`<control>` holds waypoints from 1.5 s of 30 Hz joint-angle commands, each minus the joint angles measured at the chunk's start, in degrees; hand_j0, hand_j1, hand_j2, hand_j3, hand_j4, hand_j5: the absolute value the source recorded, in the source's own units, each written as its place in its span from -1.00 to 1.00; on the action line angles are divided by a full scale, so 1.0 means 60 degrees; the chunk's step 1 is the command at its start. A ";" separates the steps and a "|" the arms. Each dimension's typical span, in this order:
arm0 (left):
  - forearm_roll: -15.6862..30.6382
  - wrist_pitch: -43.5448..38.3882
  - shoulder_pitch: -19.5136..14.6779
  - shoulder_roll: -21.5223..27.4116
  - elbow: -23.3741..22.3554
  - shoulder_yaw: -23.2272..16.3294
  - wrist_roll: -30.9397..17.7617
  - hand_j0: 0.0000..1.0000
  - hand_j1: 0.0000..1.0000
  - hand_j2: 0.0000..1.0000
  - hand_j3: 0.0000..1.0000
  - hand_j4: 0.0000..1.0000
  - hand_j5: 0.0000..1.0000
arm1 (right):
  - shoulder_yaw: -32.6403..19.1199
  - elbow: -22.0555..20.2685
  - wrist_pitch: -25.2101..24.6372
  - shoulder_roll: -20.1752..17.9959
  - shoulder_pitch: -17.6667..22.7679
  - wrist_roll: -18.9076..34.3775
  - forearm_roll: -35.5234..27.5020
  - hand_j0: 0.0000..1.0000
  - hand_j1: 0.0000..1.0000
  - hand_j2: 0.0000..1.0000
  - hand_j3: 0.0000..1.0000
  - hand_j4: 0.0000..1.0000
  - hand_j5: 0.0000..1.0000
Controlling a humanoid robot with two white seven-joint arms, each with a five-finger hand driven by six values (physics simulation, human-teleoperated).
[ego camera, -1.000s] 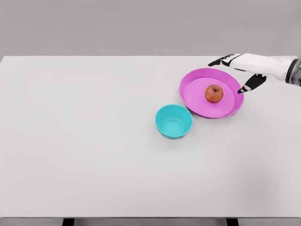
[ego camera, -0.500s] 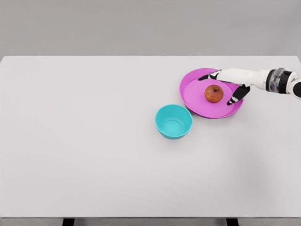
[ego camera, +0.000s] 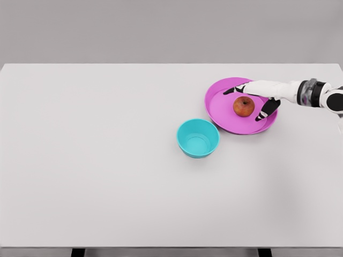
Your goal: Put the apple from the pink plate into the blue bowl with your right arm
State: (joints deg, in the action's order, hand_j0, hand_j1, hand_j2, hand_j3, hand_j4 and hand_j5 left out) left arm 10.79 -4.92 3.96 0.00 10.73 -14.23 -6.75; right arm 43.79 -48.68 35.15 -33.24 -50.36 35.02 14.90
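From the head camera I see my right hand (ego camera: 256, 95) reaching in from the right edge, low over the pink plate (ego camera: 221, 108). The white forearm runs almost level, with a grey cuff at the wrist near the frame's edge. The fingers (ego camera: 233, 90) are spread and hold nothing: the dark-tipped ones stretch leftward past the far side of the apple (ego camera: 244, 106), while the thumb points down on the apple's right, just beside it. I cannot tell whether any fingertip touches the fruit; a thin strip of pink seems to show between thumb and apple.

The apple, reddish with a darker dimple at the top, sits on the plate's flat floor, a little right of the plate's middle, framed on two sides by my open hand. The plate lies flat on the white tabletop (ego camera: 107, 160), in the right half of it toward the far side.

The blue bowl (ego camera: 198, 137) stands upright on the tabletop to the near left of the plate. Its rim comes very close to the plate's near-left edge; whether the two touch I cannot make out. I see only turquoise inside the bowl.

My left arm does not appear in this view
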 commanded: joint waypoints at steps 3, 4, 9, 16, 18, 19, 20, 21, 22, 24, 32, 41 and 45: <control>0.0003 0.0000 0.0000 0.0001 -0.0002 -0.0002 -0.0002 1.00 1.00 1.00 1.00 1.00 1.00 | 0.0011 0.0218 -0.0025 0.0018 0.0000 -0.0003 -0.0022 0.93 0.93 0.93 0.93 0.93 0.93; 0.0003 0.0000 0.0000 0.0001 -0.0002 -0.0002 -0.0002 1.00 1.00 1.00 1.00 1.00 1.00 | 0.0011 0.0218 -0.0025 0.0018 0.0000 -0.0003 -0.0022 0.93 0.93 0.93 0.93 0.93 0.93; 0.0003 0.0000 0.0000 0.0001 -0.0002 -0.0002 -0.0002 1.00 1.00 1.00 1.00 1.00 1.00 | 0.0128 0.0218 -0.0025 0.0004 0.0015 -0.0003 -0.0022 0.56 0.56 0.56 0.56 0.56 0.56; 0.0003 0.0000 0.0000 0.0001 -0.0002 -0.0002 -0.0002 1.00 1.00 1.00 1.00 1.00 1.00 | 0.0246 0.0218 -0.0025 0.0004 0.0015 -0.0003 -0.0022 0.36 0.36 0.36 0.36 0.36 0.36; 0.0003 0.0000 0.0000 0.0001 -0.0002 -0.0002 -0.0002 1.00 1.00 1.00 1.00 1.00 1.00 | 0.0231 0.0204 -0.0025 0.0004 0.0000 -0.0003 -0.0022 0.36 0.36 0.36 0.36 0.36 0.36; 0.0003 0.0000 0.0000 0.0001 -0.0002 -0.0002 -0.0002 1.00 1.00 1.00 1.00 1.00 1.00 | 0.0216 0.0189 -0.0025 0.0004 0.0000 -0.0003 -0.0022 0.35 0.35 0.35 0.35 0.35 0.35; 0.0003 0.0000 0.0000 0.0001 -0.0002 -0.0002 -0.0002 1.00 1.00 1.00 1.00 1.00 1.00 | 0.0216 0.0189 -0.0025 0.0004 -0.0015 -0.0003 -0.0022 0.34 0.34 0.34 0.34 0.34 0.34; 0.0003 0.0000 0.0000 0.0001 -0.0002 -0.0002 -0.0002 1.00 1.00 1.00 1.00 1.00 1.00 | 0.0216 0.0174 -0.0025 0.0004 -0.0015 -0.0003 -0.0022 0.34 0.34 0.34 0.34 0.34 0.34; 0.0003 0.0000 0.0000 0.0001 -0.0002 -0.0002 -0.0002 1.00 1.00 1.00 1.00 1.00 1.00 | 0.0216 0.0160 -0.0025 0.0004 -0.0015 -0.0003 -0.0022 0.33 0.33 0.33 0.33 0.33 0.33; 0.0018 0.0000 0.0000 0.0001 -0.0002 -0.0002 -0.0002 1.00 1.00 1.00 1.00 1.00 1.00 | 0.0216 0.0131 -0.0025 0.0004 -0.0015 -0.0003 -0.0022 0.29 0.29 0.29 0.29 0.29 0.29; 0.0003 0.0000 0.0000 0.0001 -0.0002 -0.0002 -0.0002 1.00 1.00 1.00 1.00 1.00 1.00 | 0.0172 0.0086 -0.0025 0.0004 -0.0117 -0.0003 -0.0007 0.19 0.19 0.19 0.19 0.19 0.19; 0.0003 0.0000 0.0000 0.0001 -0.0002 -0.0002 -0.0002 1.00 1.00 1.00 1.00 1.00 1.00 | 0.0114 -0.0294 -0.0025 -0.0128 -0.0293 -0.0003 -0.0022 0.18 0.18 0.18 0.18 0.18 0.18; 0.0003 0.0000 0.0000 0.0001 -0.0002 -0.0002 -0.0002 1.00 1.00 1.00 1.00 1.00 1.00 | 0.0114 -0.0967 -0.0025 -0.0143 -0.0278 -0.0003 -0.0022 0.18 0.18 0.18 0.18 0.18 0.18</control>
State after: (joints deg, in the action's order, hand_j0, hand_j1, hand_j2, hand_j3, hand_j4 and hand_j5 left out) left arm 10.79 -4.92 3.96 0.00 10.73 -14.23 -6.75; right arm 44.55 -52.76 35.16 -34.03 -52.03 35.02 15.16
